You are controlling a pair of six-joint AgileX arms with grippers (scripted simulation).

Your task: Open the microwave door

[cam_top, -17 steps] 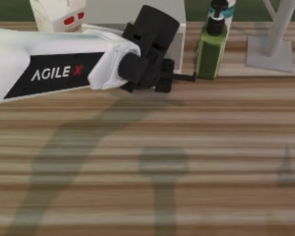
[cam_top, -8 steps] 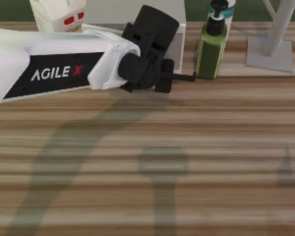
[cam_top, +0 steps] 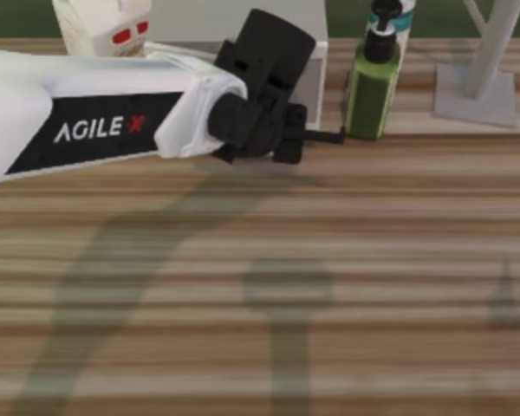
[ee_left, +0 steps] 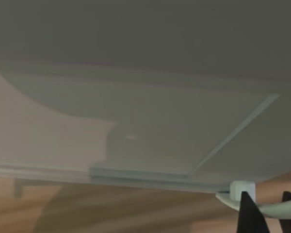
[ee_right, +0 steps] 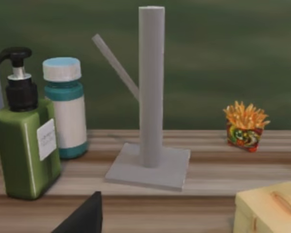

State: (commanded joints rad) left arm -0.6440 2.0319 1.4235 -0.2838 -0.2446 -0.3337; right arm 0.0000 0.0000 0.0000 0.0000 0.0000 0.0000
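Back edge of the wood-grain table (cam_top: 329, 260): white carton with red marks (cam_top: 104, 24) at far left, green pump bottle (cam_top: 371, 91) right of centre with a teal white-capped bottle (ee_right: 65, 109) just behind it. Grey post stand on a square base (cam_top: 478, 87) sits further right, slanted bar off the post. Right wrist view adds a small box of fries (ee_right: 245, 127) past the stand and a pale yellow box (ee_right: 269, 208) near the camera.

Rendered kitchen-style tabletop: striped wood table (cam_top: 329, 260), microwave (cam_top: 316, 52), green pump soap bottle (ee_right: 26, 150), grey roll stand (ee_right: 150, 97), fries carton (ee_right: 245, 127).
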